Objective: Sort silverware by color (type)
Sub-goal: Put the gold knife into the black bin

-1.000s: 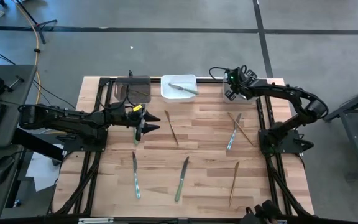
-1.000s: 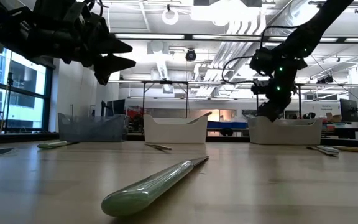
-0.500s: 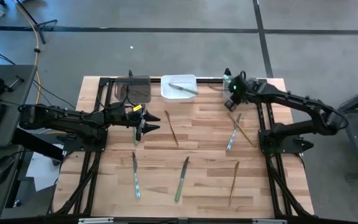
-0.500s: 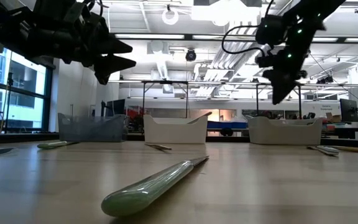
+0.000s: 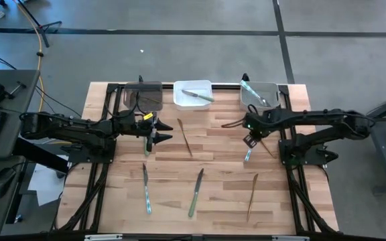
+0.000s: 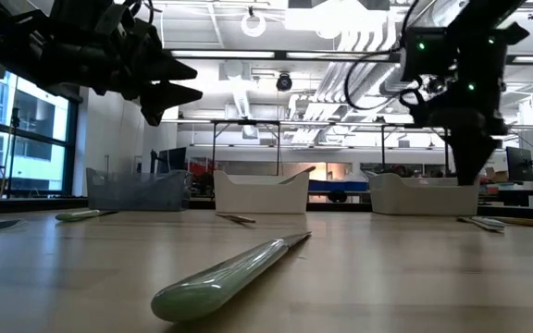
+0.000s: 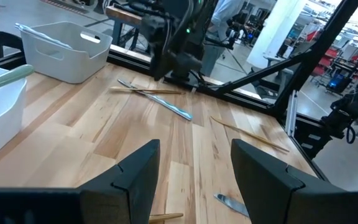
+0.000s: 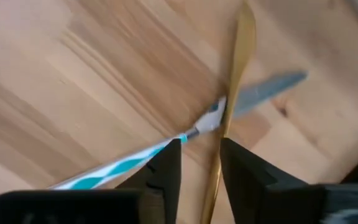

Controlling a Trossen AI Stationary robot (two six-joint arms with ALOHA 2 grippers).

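I have the right gripper poised over the two crossed pieces at about three o'clock on the wooden table: a light blue-handled metal knife and a slim bronze-coloured piece lying over it. In the right wrist view its dark fingers stand slightly apart with nothing between them, straddling the point where the blue knife passes under the bronze one. I judge that is my trouble: the crossing means closing here could catch both colours at once.

The left gripper waits near nine o'clock, fingers about half open and empty, above a pale green-handled piece.

At twelve o'clock sit three bins: a dark one, a white one holding a green piece, and a grey one with one blue-handled piece inside. Loose silverware remains on the boards: a bronze piece near centre, a blue knife, a green knife and a bronze piece toward six o'clock, so sorting seems barely begun.
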